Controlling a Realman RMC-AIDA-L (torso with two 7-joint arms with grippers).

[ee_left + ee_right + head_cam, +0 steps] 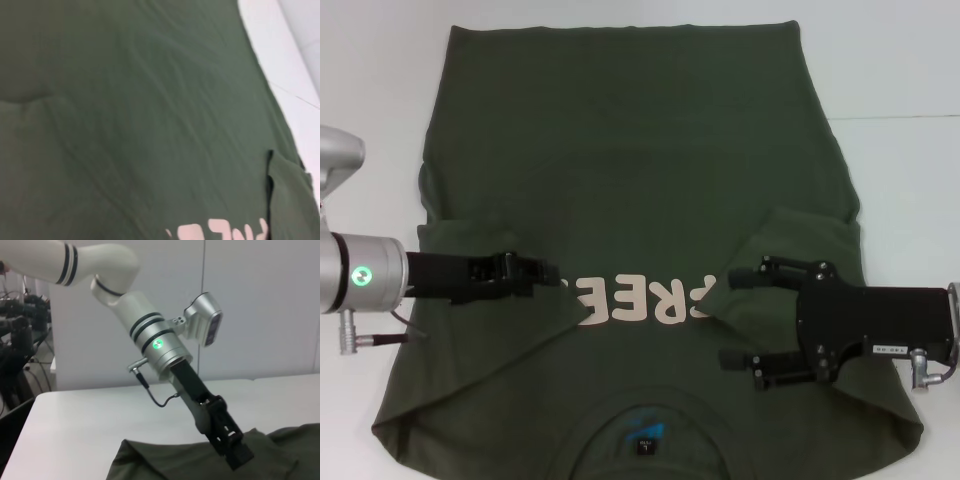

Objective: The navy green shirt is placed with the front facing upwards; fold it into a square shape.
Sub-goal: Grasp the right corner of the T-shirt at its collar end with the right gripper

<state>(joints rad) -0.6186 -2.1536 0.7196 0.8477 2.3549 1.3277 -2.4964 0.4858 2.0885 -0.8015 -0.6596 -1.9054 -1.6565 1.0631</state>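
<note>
The dark olive-green short-sleeved cotton shirt (630, 180) lay spread front-up across the middle of the white table (910, 160), its round collar with a small blue label (645, 422) toward the near edge and its hem toward the far edge. Pale pink lettering (645, 298) ran across the chest. Both sleeves were folded inward over the body of the garment. The left claw (552, 272) sat low over the folded left sleeve, near the left edge of the table, its tip beside the start of the lettering; whether its fingers were together or apart could not be determined. The right claw (738, 318) was positioned over the folded right sleeve, near the right edge of the table, with its two black fingers (745, 277) spread wide apart and nothing held between them.
</note>
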